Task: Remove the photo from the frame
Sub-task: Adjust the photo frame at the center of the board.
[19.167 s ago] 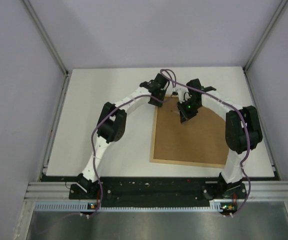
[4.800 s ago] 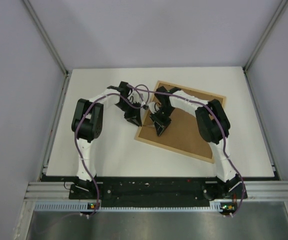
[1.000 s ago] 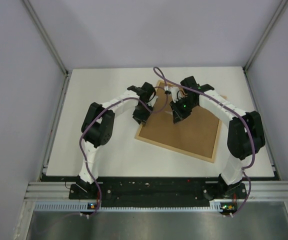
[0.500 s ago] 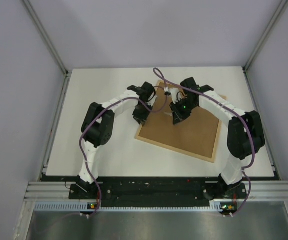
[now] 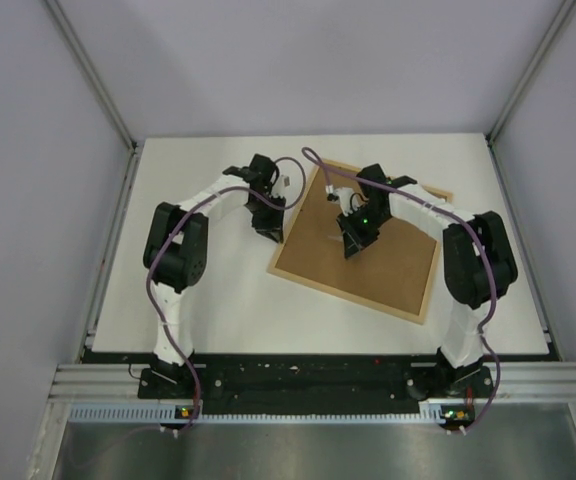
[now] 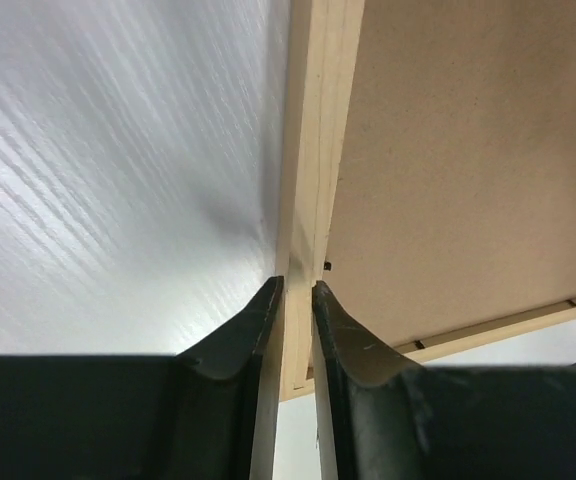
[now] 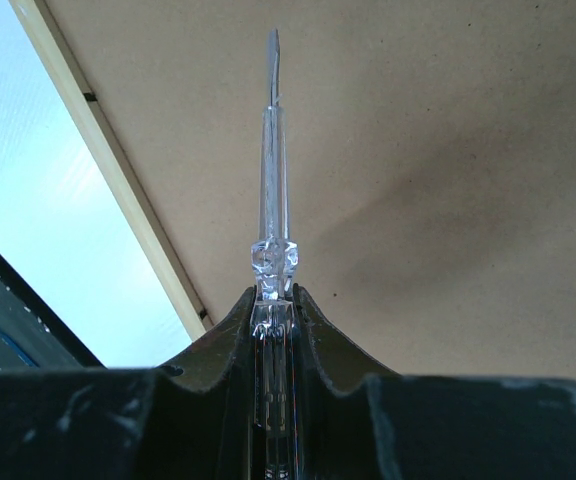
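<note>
Left tool (image 6: 295, 290) is nearly closed just over the frame (image 5: 368, 280), its two fingers above the light wooden rail (image 6: 308, 150) along the frame's left edge. The right tool (image 7: 271, 295) is clamped on a clear-handled screwdriver (image 7: 271, 170), whose flat tip points out over the brown backing board (image 7: 448, 200), close to it; whether the tip touches the board I cannot tell.

The frame lies face down and slightly askew on the white bench (image 5: 218, 300), brown side up, between the two arms. The photo cannot be seen in any view. With the backing board lying flush inside the rails, I judge the photo to be underneath it, inside the frame.

The step in hand looks like opening the back: one arm is to steady the frame while the other brings the blade to whatever keeps the board in. Small dark marks sit along the inner edge of the rail, but they are too small to say whether they are clips.

Next, the blade probably needs to reach the seam between board and rail at a shallow angle, then lever gently. The left tool must grip firmly so the frame does not skate across the smooth bench.
</note>
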Tool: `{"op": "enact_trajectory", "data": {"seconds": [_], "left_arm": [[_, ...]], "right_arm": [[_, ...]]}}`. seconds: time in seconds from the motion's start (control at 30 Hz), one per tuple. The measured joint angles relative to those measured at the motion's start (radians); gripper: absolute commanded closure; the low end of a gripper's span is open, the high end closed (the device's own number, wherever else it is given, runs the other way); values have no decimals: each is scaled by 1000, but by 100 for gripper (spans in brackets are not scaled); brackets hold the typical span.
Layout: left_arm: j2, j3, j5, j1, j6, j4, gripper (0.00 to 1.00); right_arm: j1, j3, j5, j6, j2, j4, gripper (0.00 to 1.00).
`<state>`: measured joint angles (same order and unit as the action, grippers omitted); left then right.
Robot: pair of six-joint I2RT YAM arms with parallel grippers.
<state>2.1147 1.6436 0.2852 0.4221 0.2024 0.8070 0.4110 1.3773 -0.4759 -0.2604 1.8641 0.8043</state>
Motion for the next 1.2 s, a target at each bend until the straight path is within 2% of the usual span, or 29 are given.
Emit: {"op": "enact_trajectory", "data": {"seconds": [0.1, 0.13, 0.37, 0.53, 0.8, 1.2], "left_arm": [[-16, -9, 45, -28, 24, -20, 100], [-20, -10, 54, -32, 30, -26, 97], [-52, -9, 89, -24, 29, -49, 73], [-57, 13, 25, 9, -7, -34, 49], [-51, 26, -111, 97, -44, 3, 45], [18, 40, -282, 106, -75, 13, 45]], "right_arm": [[0, -4, -1, 0, 13, -2, 100], [0, -5, -1, 0, 15, -3, 100], [0, -5, 0, 3, 15, -7, 100], [0, -5, 0, 10, 15, -12, 100], [0, -5, 0, 10, 15, -12, 100], [0, -5, 0, 10, 15, -13, 100]]}}
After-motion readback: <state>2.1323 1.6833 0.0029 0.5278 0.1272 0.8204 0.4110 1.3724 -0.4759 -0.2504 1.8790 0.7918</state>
